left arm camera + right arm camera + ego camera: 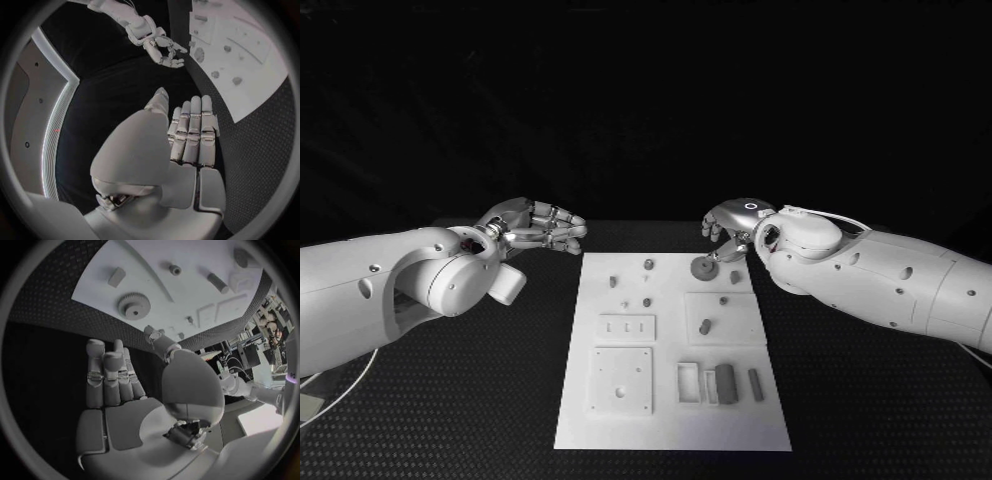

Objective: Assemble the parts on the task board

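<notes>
Gear wheel [707, 266], a toothed disc with a hub, lies flat near the far right edge of the white task board [672, 430], just past the fingertips of the right hand [730, 232]. In the right wrist view the same gear [132, 305] sits on the board beyond the fingertips [95, 346], apart from them, with nothing between fingers and thumb; that hand is extended and holds nothing. Other small parts are scattered over the board: pegs [651, 264] towards its far end, a slim bar [756, 384] and a darker block [726, 382] beside a slotted tray [689, 383] at the near end. By my judgement assembly has barely started, as most pieces look loose and the gear is not yet picked up, though I cannot tell whether any peg is already seated. The left hand [540, 226] hovers off the board's far left corner, fingers straight and together, empty, well apart from every part
</notes>
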You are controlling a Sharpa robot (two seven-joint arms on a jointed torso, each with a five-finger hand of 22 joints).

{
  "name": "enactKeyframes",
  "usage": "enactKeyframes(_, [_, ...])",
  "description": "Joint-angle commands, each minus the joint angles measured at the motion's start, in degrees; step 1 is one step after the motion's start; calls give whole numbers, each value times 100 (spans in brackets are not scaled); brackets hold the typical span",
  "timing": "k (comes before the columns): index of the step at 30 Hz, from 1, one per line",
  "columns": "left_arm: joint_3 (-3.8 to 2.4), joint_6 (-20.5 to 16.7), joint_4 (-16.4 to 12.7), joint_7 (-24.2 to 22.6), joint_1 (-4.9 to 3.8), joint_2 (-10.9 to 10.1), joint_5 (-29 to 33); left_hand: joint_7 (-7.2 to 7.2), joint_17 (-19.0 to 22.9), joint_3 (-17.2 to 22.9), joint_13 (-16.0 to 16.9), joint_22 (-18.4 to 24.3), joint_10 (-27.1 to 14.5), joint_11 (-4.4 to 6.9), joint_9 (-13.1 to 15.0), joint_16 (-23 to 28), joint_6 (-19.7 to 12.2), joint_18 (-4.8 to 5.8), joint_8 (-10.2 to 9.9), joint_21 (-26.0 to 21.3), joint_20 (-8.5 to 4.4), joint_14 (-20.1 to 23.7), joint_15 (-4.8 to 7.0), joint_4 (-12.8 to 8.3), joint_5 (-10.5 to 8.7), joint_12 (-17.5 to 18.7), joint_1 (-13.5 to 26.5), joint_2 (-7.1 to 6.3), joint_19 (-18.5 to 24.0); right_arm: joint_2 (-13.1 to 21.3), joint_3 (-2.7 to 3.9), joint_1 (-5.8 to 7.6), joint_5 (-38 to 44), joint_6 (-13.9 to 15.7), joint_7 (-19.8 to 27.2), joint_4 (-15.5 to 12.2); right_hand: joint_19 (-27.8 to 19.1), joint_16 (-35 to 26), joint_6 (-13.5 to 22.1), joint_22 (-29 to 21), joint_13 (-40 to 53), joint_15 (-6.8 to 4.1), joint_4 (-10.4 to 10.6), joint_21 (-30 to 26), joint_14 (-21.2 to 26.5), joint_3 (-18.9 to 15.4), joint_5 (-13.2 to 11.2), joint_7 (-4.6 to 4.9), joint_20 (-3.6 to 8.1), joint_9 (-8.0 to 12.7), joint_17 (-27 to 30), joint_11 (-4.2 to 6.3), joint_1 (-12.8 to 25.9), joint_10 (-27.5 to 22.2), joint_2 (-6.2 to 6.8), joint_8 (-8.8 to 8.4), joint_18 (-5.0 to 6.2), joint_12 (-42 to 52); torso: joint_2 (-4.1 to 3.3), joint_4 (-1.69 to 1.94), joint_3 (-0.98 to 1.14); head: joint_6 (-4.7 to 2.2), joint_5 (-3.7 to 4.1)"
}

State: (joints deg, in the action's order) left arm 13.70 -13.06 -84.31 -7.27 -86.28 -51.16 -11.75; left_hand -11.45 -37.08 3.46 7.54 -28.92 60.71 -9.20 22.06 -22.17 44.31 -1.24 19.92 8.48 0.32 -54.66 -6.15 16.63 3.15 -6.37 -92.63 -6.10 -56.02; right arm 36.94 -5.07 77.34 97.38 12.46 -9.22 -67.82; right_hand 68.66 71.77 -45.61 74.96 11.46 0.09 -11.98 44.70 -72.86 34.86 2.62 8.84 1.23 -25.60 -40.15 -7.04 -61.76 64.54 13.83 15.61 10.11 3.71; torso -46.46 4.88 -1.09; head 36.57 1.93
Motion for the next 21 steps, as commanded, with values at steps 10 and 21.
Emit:
enactKeyframes(10, [-2, 112, 33, -53, -4, 69, -33, -46, -15, 35, 6, -6, 6, -17, 4, 32, -45, -64, -23, -25, 19, -38, -10, 3, -21, 44, 38, -15, -10, -248, -93, -133, 58, -592, 164, 443, -88, 49, 301, 100, -67, 109, 144, -53, 78, 17, 26, 4, -34, 15, 50, -67, -30, -233, 108, -81, 489, 4, 0, 20, -22, 16, 66])
enactKeyframes(21, [-2, 42, 17, -113, -4, 61, -42, -47, -26, 43, 10, -9, 15, -15, 7, 37, -40, -66, -21, -26, 18, -44, -8, 0, -21, 44, 31, -13, -13, -355, -111, -239, 70, -520, 216, 621, -61, 99, 170, 109, -56, 90, 118, -30, 68, 3, 26, 26, -16, -49, 71, -45, -102, -188, -19, 53, 489, 33, 0, 17, -29, 54, 57])
